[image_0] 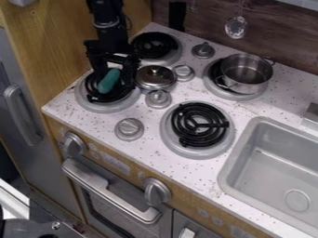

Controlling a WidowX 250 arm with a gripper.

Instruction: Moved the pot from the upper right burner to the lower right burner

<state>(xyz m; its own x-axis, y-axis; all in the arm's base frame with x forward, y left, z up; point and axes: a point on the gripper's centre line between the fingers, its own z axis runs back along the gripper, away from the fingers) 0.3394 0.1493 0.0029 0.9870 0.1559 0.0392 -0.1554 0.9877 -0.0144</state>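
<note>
So in the camera view my fingers hung over the lower left burner, spread apart, with a teal thing between or just under them. Couldn't tell if it touched me, but I didn't look clamped on it. The pot sat upright on the upper right burner, a bit off toward the right, so some coil showed on the left side. The coil was what held it up. Its thin rim looked like my best grab, imo. The lower right burner was right in front of it, so I figured lift, come forward, set down centred. A metal lid lay beside the knobs, and I'd have wanted to clear that on the way over.
</note>
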